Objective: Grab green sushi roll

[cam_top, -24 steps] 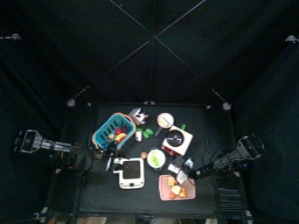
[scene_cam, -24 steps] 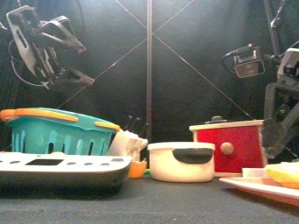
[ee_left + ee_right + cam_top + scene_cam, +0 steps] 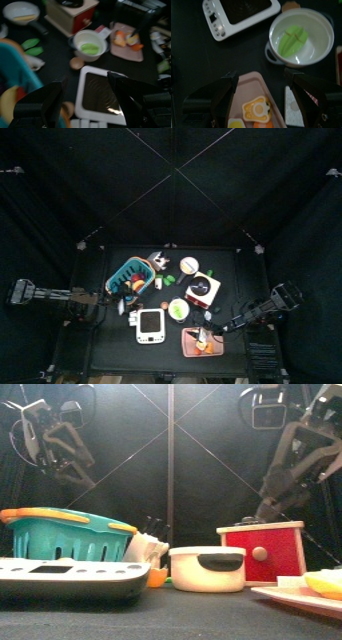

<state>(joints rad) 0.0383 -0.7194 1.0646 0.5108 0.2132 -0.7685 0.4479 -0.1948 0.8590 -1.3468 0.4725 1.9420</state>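
Hovering open above the pink tray point(image 3: 250, 87), right pincer point(image 3: 261, 85) is nearer; green sushi roll point(image 3: 293, 40) lies in white pot point(image 3: 324, 50) just beyond.

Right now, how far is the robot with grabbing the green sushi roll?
Done: nothing yet. The green roll lies untouched in the white pot.
In hand: the right claw is open and empty, hanging above the pink tray beside the pot. The left claw is also open, near the teal basket.
Left: lower a claw into the pot, close on the roll and lift it.
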